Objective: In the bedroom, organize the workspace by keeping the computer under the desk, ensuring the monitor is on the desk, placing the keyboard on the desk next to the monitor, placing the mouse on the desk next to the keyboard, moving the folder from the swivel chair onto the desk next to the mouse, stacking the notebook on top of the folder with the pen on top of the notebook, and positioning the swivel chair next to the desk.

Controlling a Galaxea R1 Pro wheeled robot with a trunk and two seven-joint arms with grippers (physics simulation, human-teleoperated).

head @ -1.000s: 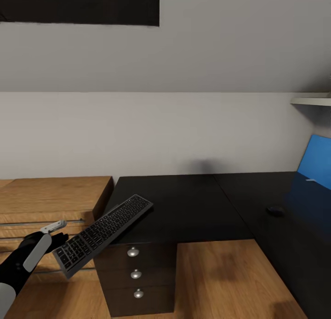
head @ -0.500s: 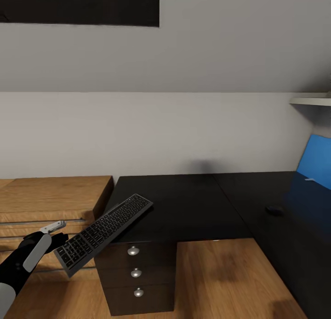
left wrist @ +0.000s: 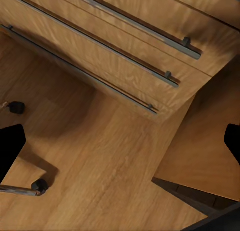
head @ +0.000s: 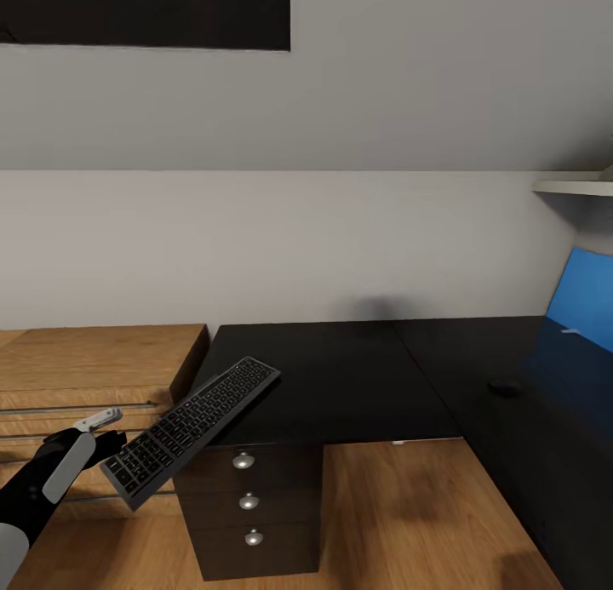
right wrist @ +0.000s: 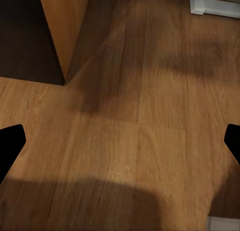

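The black keyboard [head: 191, 424] lies tilted across the front left corner of the black desk [head: 340, 377]. Its far end is over the desk top and its near end juts out past the edge. My left gripper [head: 98, 432] is right beside that near end; I cannot tell whether it touches the keyboard. In the left wrist view the left gripper [left wrist: 120, 146] is open, fingertips far apart with wooden floor and furniture between them. The right gripper [right wrist: 120, 141] is open over bare floor. The small black mouse [head: 504, 386] sits on the desk's right wing, near the blue back panel [head: 587, 305].
A light wooden drawer cabinet [head: 94, 369] stands left of the desk, close to my left arm. The black three-drawer pedestal [head: 249, 505] sits under the desk corner. Black chair casters [left wrist: 39, 186] show on the floor. A white shelf [head: 575, 186] is on the right wall.
The whole head view has slid a few pixels left, so the camera moved. Keyboard, left hand and mouse keep their places relative to one another.
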